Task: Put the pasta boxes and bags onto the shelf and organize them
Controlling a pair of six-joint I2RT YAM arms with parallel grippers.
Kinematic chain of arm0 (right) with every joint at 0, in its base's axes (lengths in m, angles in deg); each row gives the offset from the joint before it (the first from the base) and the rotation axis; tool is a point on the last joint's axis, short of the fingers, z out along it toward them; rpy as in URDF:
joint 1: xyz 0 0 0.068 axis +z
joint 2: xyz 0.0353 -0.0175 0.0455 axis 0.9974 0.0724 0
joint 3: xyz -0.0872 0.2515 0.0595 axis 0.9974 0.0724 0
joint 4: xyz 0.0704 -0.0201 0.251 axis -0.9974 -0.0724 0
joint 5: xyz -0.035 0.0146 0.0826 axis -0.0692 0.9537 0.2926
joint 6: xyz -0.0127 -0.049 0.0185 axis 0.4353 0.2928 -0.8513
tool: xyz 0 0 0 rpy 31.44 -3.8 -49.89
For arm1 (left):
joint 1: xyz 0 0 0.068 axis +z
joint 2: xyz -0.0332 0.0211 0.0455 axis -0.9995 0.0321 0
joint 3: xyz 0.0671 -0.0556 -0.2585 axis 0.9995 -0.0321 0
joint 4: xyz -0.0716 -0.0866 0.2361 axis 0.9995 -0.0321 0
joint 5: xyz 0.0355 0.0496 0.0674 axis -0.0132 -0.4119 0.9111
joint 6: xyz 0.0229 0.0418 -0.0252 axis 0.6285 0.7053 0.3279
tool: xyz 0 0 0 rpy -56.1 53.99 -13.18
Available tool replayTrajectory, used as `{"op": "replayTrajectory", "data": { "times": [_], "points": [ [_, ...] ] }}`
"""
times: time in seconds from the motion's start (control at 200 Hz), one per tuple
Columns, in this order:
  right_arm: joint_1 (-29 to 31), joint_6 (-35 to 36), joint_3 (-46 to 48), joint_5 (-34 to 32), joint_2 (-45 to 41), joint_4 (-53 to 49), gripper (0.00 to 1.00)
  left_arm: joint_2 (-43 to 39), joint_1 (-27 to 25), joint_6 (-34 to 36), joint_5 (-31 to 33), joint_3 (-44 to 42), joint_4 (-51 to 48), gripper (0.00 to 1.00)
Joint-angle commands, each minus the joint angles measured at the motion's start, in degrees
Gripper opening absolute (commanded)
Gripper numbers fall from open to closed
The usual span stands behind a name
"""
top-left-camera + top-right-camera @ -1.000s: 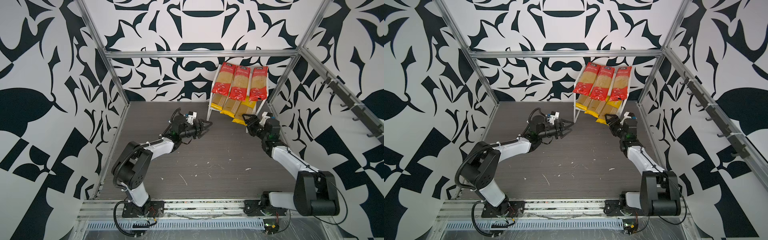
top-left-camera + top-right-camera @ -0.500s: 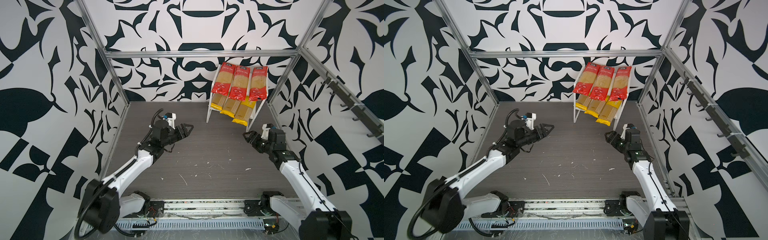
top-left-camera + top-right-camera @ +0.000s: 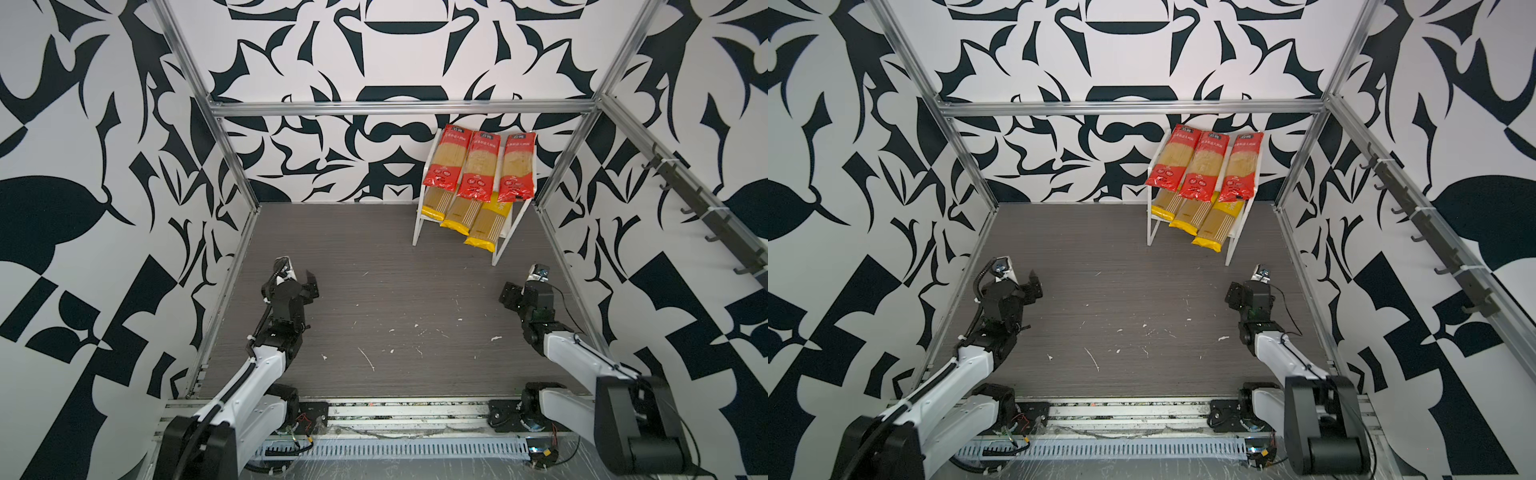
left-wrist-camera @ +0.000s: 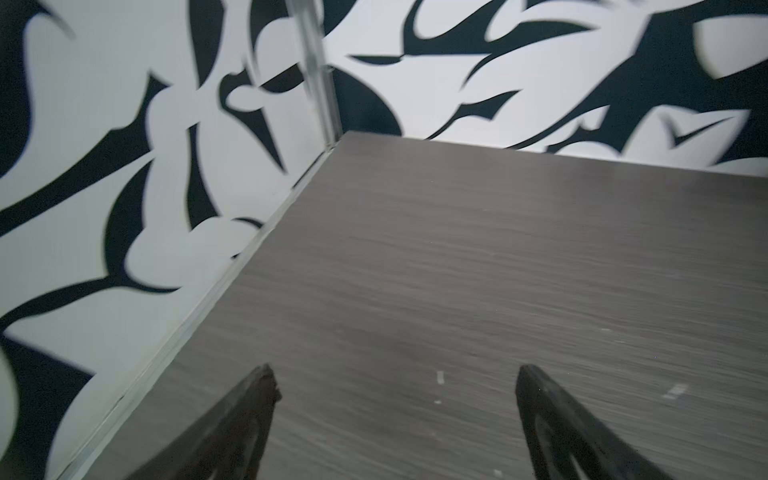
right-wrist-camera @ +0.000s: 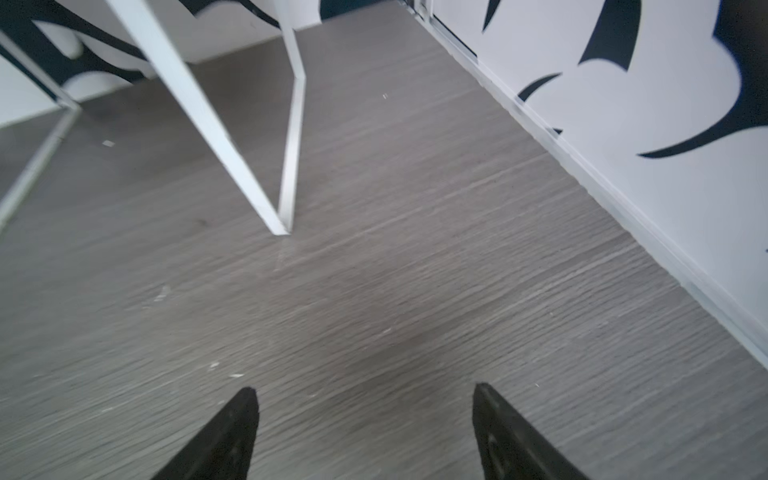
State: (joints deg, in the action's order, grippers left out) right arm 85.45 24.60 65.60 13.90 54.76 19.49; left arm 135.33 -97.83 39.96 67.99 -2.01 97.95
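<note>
Seemingly the stacking is done, so the step in hand looks like parking the arms and perhaps a last tidy. The left gripper (image 4: 395, 374) hovers empty over the near left of the counter (image 3: 374, 291), well apart from any pasta, its fingers (image 4: 257, 399) spread wide with nothing between them; it does best low and out of the way there. Further right, against the far wall, the shelf (image 3: 417, 232) carries all six packets: three red-ended packets (image 3: 478, 166) side by side on the top tier, three yellow-ended packets (image 3: 457, 208) on the lower one, their near ends stepping nearer from left to right. The right-hand yellow packet (image 3: 484, 228) seems to overhang most (a gentle push on its end, along its length, would probably square the row). The right gripper (image 5: 365, 390) sits near the right wall, just short of the shelf's front leg (image 5: 199, 108), its fingers (image 5: 494, 419) likewise spread and empty; any move should clear that leg, since the rack looks light enough to be knocked askew.

The counter is dark grey wood grain, bare but for small white flecks (image 3: 368, 359). Around it stand black-and-white patterned walls (image 3: 104, 208) on an aluminium frame (image 3: 237, 166), with a rail of hooks (image 3: 708, 210) on the right.
</note>
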Motion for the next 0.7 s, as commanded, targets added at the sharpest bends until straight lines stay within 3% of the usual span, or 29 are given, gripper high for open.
{"op": "replayTrajectory", "data": {
  "times": [0.0,0.07,0.15,0.295,0.35,0.43,0.465,0.57,0.695],
  "points": [
    [-0.1,3.9,0.0,-1.7,4.6,17.5,0.83,6.7,5.8,-0.4,-2.3,-4.1,21.2,0.95],
    [-0.1,5.8,1.7,-1.1,7.3,22.7,0.82,12.1,8.6,-1.6,-8.6,-4.7,27.0,0.95],
    [-0.2,7.2,3.4,-0.2,8.9,28.8,0.81,19.8,9.1,0.4,-11.1,-3.5,31.5,0.96],
    [-0.1,7.4,5.9,0.4,15.2,40.1,0.84,30.1,9.5,0.6,-10.9,-1.2,36.6,0.96],
    [-0.1,8.8,7.3,4.0,18.8,45.9,0.83,34.1,9.6,1.5,-9.9,0.0,40.5,0.97],
    [-0.1,9.5,8.8,5.2,24.4,55.7,0.86,31.3,10.3,-0.9,-9.5,2.8,29.3,0.99],
    [-0.1,9.5,8.8,5.3,23.6,54.4,0.87,30.8,11.9,-3.0,-10.6,4.3,26.0,0.99],
    [-0.1,9.0,6.6,4.6,21.6,47.0,0.87,32.3,12.4,-2.6,-11.4,3.1,31.0,0.99],
    [0.3,9.5,5.1,4.4,21.3,44.1,0.97,31.1,12.4,-3.2,-11.8,3.8,27.5,0.99]
  ]
}}
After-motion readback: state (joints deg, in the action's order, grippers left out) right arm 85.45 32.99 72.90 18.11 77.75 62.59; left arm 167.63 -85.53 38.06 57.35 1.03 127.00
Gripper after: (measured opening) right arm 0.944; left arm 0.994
